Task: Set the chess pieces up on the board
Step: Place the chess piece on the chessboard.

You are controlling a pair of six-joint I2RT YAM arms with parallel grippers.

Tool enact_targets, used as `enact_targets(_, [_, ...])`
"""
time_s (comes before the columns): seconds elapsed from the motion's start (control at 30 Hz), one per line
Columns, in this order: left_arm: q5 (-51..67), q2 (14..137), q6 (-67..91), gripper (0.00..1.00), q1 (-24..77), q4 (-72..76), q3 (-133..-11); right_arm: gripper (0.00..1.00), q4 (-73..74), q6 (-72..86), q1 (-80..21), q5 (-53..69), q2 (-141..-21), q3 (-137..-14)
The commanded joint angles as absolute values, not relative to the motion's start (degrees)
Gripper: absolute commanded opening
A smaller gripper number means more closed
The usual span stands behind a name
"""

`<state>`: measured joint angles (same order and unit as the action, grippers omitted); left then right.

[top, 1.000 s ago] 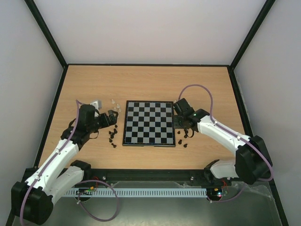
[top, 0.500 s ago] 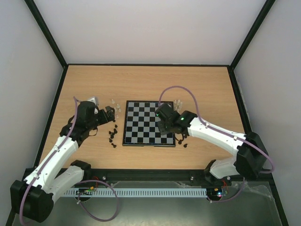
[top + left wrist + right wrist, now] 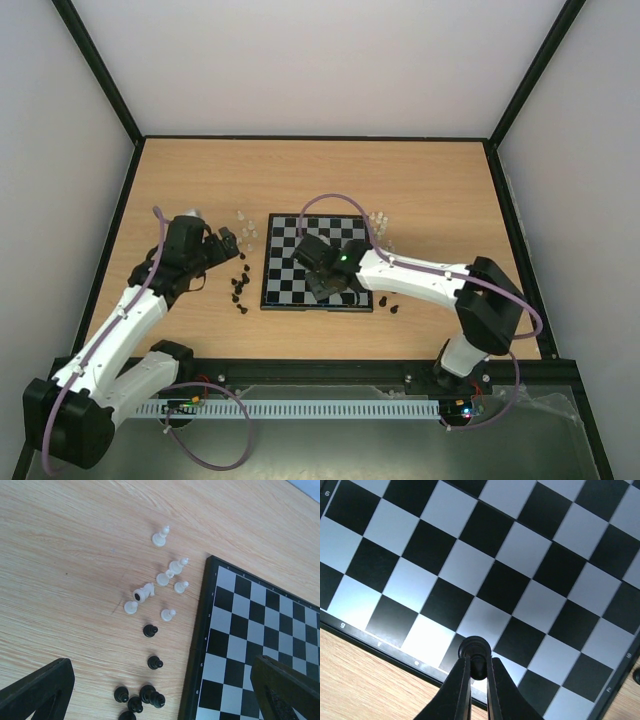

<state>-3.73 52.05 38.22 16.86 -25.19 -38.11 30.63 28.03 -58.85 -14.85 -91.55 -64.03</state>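
I see my right gripper [image 3: 477,669] above the board [image 3: 520,550], near its lettered edge, fingers pinching a black piece [image 3: 474,647], possibly a pawn. My left gripper [image 3: 228,243] hangs with fingers spread wide over loose whitish pieces [image 3: 167,577] and black pieces [image 3: 140,697] on the table [image 3: 60,555], just beside the board.

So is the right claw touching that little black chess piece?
Touching. The right wrist view shows the right claw pinching the black chess piece from both sides, with no gap, above the board.
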Motion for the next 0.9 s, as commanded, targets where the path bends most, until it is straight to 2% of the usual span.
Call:
enact_targets(0.0, [-6.15, 50.53, 39.18, 0.99, 16.79, -27.11, -39.99, 0.01, 34.88, 28.45, -60.75, -16.1, -95.59, -68.06])
enact_targets(0.37, [-6.5, 50.02, 38.94, 1.0, 16.67, -27.18, -39.8, 0.01, 36.86, 28.51, -64.16, -16.53, -102.5, -72.86])
enact_targets(0.87, [-5.56, 49.71, 38.46, 1.0, 16.54, -26.29, -39.21, 0.01, 39.06, 31.47, -65.08, -19.39, -100.97, -70.86])
